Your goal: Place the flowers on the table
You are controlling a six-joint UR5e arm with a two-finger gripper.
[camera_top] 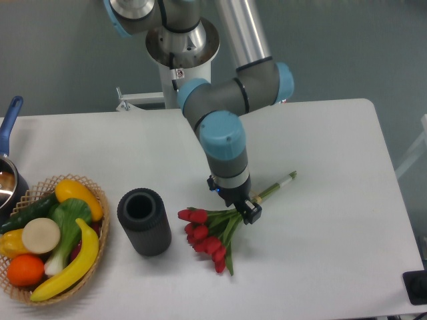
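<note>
There is 1 white table (333, 200). On it lies 1 bunch of flowers (207, 233). The red buds sit close together, so they are hard to count, but there are about 10. There is 1 dark vase (144, 221) with ribs on its side. There is 1 woven basket (99, 193). In the basket you can see 1 orange (25, 270), 1 yellow banana (70, 263), 2 yellow peppers (77, 195), 1 dark green cucumber (30, 212), 1 leafy green vegetable (67, 223) and 1 round pale slice (41, 235). There is 1 pot with a blue handle (8, 120) at the edge. There is 1 robot arm (223, 133) with 1 gripper (244, 211).
</note>
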